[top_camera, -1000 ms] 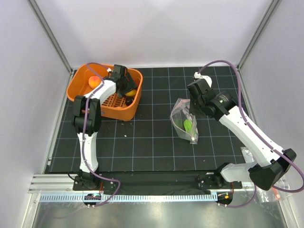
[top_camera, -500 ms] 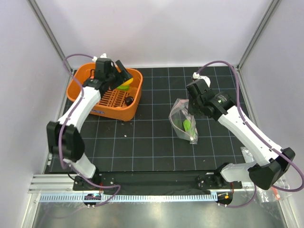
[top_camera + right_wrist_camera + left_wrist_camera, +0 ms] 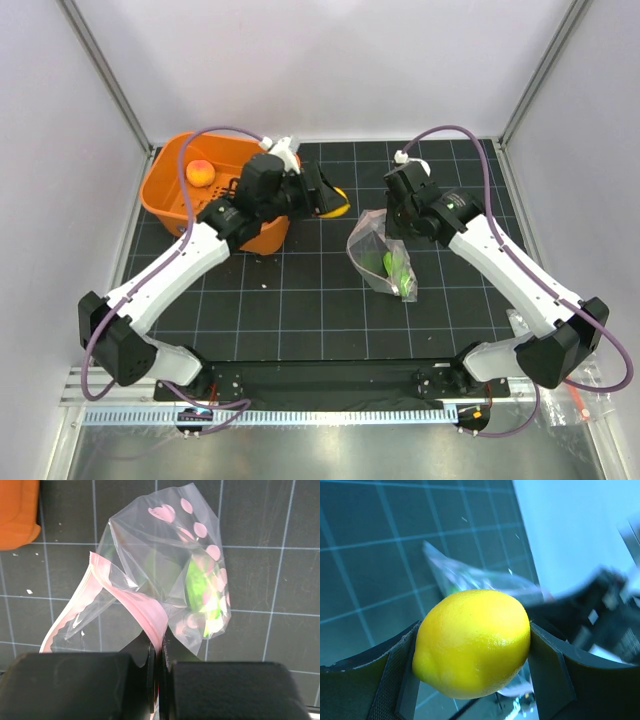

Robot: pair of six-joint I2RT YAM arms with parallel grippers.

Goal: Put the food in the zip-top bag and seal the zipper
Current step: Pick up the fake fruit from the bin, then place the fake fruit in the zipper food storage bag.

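Overhead, the left gripper [image 3: 320, 199] hangs just right of the orange basket [image 3: 172, 190] in the upper left, and only a yellow-orange sliver shows past its fingers. The left wrist view makes it plain: that's a toy lemon [image 3: 472, 642], filling the middle of the frame and clamped between both dark fingers [image 3: 552, 672], held clear above the black gridded mat [image 3: 365, 555]. Behind it, blurred, lies the zip-top bag [image 3: 470, 577].

Over to the right gripper [image 3: 159, 652]. From above its tips are hidden under the wrist. Its own camera shows the jaws pinched tight on the pink zipper strip [image 3: 127, 600], low in the frame, lifting one side so the mouth gapes toward the left. The bag's body bunches up centre frame on the mat, with pale pink spots and hearts printed on it and a bright green piece [image 3: 200, 587] inside. The overhead view shows green there too, lying centre-right.

Only the overhead view catches the peach-orange ball [image 3: 200, 171], sitting in the basket's far left corner.
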